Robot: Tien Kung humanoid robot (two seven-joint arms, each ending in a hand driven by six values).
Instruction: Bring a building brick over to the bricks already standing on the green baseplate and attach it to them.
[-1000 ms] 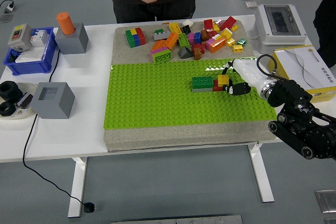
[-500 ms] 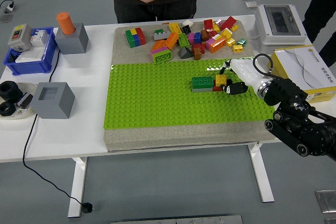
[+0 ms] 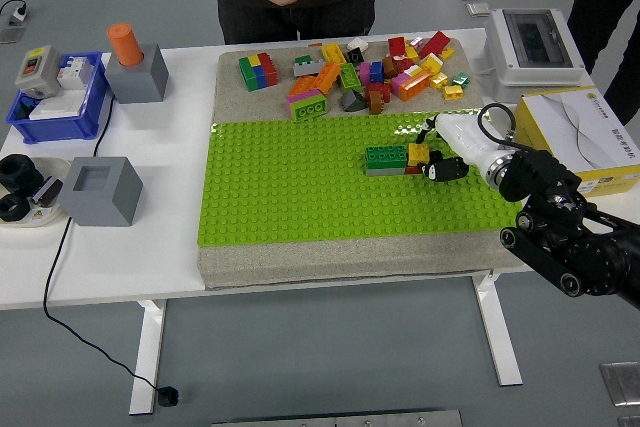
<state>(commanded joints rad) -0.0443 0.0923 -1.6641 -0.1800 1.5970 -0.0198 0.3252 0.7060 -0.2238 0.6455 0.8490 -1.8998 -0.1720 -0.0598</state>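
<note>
The right hand (image 3: 440, 159) is at a yellow brick (image 3: 420, 153) at middle right. The brick is touching the green brick (image 3: 385, 156) on the green baseplate (image 3: 300, 197), just right of it.

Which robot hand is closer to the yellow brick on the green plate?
The right hand. It is right beside the yellow brick on the green baseplate, fingers at the brick's right side. The left hand is not in the picture at all.

One green baseplate (image 3: 330, 192), two grey blocks (image 3: 100, 190) — one orange cylinder (image 3: 126, 44), one blue bin (image 3: 55, 102), one robot hand (image 3: 450, 152) in view.
</note>
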